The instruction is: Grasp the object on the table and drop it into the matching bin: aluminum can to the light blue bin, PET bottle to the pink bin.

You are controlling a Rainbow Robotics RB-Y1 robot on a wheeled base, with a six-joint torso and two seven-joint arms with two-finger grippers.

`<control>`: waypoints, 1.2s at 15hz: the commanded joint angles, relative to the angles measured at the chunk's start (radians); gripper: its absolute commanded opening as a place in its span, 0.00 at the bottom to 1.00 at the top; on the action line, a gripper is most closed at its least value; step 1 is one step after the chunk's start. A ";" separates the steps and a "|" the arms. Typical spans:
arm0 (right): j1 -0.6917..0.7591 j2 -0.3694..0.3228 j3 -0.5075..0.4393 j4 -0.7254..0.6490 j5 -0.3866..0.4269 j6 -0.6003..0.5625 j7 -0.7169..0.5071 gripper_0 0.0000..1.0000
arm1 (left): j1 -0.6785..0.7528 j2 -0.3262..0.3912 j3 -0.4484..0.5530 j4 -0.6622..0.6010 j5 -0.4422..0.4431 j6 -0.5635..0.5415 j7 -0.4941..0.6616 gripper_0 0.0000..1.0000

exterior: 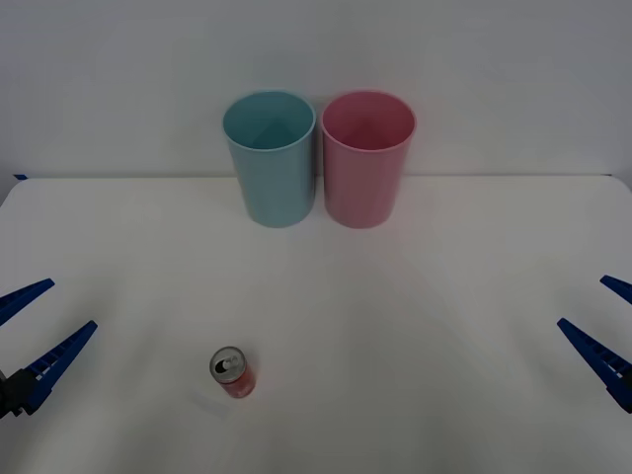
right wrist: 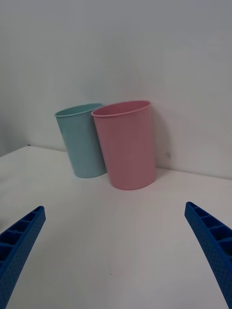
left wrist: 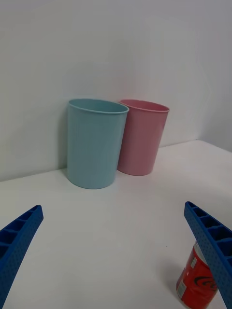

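A red can (exterior: 233,372) is shown standing upright on the white table (exterior: 415,326), toward the near left and well apart from both bins. The light blue bin (exterior: 270,158) and the pink bin (exterior: 367,158) are placed side by side against the far wall, the blue one on the left. The left gripper (exterior: 28,331) is held at the left edge, fingers spread wide and empty. The right gripper (exterior: 604,326) is likewise spread wide and empty at the right edge.
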 commanded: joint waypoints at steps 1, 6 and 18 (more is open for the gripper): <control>0.000 0.000 0.000 0.000 0.000 0.000 0.000 1.00 | 0.000 0.000 0.000 0.000 0.000 0.000 0.000 1.00; 0.000 0.000 0.000 0.000 0.000 0.000 0.000 1.00 | 0.016 -0.001 0.013 0.027 0.007 0.013 -0.003 1.00; 0.000 0.000 0.000 0.000 0.000 0.000 0.000 1.00 | 0.045 0.168 -0.019 0.238 0.017 -0.107 -0.204 1.00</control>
